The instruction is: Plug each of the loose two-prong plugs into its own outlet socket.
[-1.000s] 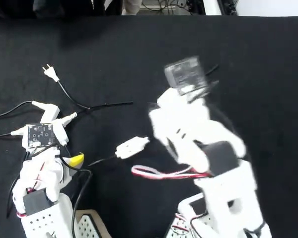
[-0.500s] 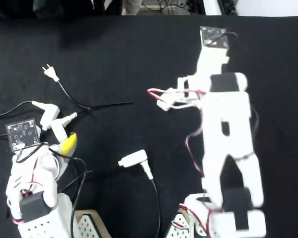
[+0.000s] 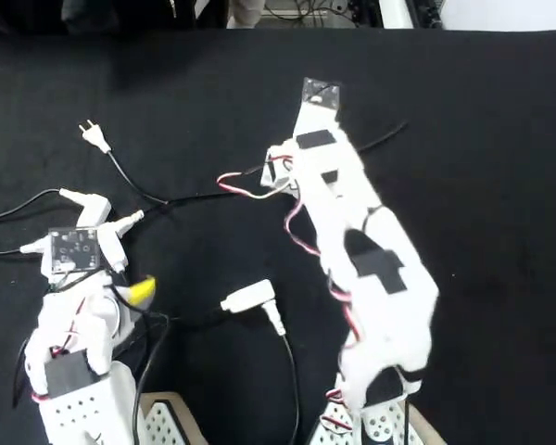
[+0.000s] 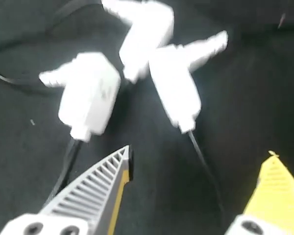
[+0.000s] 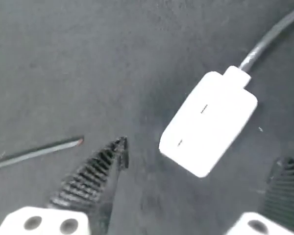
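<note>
Right gripper (image 5: 203, 152): jaws spread wide and nothing in them, poised right over the white block (image 5: 208, 129) with a finger on either side!
White block: lying flat on the black table (image 3: 500, 139), about 12 o'clock from the table's middle, under the stretched right arm (image 3: 361, 232).
Step in hand: this looks like the line-up for a pick on that block.
Doing it well: the block sits askew between the fingers, so I'd square the wrist first. Let the pads meet its long flat sides, come straight down, and close on mid-body, never on the cable. That smooth shell could twist out of a corner grip.
Block's looks: a rounded white rectangle with a slotted shell and a dark cable leaving one short end. Its mating face shows two slots, so it's an outlet socket.
Thin black cable end (image 5: 39, 152): just beside one finger, and best kept out of the closing jaws.
Left gripper (image 4: 198, 152): also apart and empty, grey finger and yellow finger over the white connector cluster (image 4: 88, 95) at 9 o'clock.
Two-prong plug (image 3: 94, 136): loose at 10 o'clock, well away from both grippers.
White connector (image 3: 250, 298): at 6 o'clock, plugged together, with its cable trailing toward the arm bases.
</note>
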Tool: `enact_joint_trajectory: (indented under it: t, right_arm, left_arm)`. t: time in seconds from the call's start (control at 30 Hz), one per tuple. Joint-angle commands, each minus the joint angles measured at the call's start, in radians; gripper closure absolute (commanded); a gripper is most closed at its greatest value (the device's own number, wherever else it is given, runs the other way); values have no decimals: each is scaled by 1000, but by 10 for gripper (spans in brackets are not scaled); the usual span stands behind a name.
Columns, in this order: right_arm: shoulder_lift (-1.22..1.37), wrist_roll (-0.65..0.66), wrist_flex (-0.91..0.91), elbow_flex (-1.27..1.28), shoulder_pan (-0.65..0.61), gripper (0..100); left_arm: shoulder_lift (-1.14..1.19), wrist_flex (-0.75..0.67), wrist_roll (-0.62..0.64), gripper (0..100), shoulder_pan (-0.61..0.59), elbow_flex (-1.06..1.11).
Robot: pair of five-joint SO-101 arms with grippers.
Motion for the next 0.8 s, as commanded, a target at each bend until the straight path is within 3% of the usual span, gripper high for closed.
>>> enact_joint_trajectory:
  t: [0.0, 0.3, 0.63, 0.77]
  right_arm:
    - [114, -17, 0, -151, 12, 647]
    - [162, 28, 245, -317, 29, 980]
    - [150, 55, 333, -361, 37, 986]
    - [82, 201, 440, -366, -25, 986]
  left_arm:
    - [2, -11, -51, 610, -12, 4]
    - [2, -15, -61, 611, -12, 10]
    - [2, -17, -63, 611, -12, 13]
    - [2, -18, -63, 611, -12, 13]
